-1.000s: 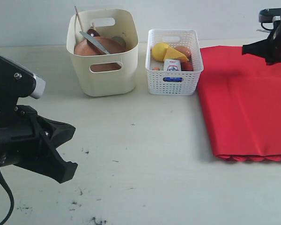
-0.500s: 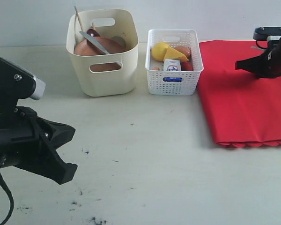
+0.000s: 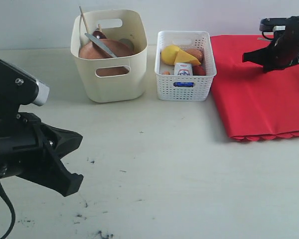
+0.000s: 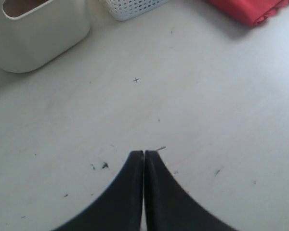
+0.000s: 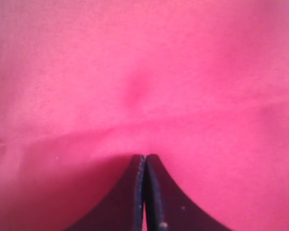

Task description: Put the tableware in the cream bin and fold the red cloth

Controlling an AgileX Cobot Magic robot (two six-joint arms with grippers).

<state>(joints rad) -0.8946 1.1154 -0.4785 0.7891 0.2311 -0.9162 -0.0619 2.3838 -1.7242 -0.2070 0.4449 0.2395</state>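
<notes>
The cream bin stands at the back left and holds the tableware: a brown plate, a silver knife and chopsticks show above its rim. The red cloth lies folded flat at the right, its scalloped edge nearest the front. My right gripper is over the cloth's back part, shut, its tips down at the fabric with nothing seen between the jaws. My left gripper hangs shut and empty over bare table at the front left.
A white lattice basket with yellow food and a small milk carton stands between the cream bin and the cloth. The table carries dark scuff marks near the left gripper. The bin's corner shows in the left wrist view.
The whole red cloth has slid toward the back of the table. The right gripper dipped onto it and shifted left. The left arm and both bins stayed put.
</notes>
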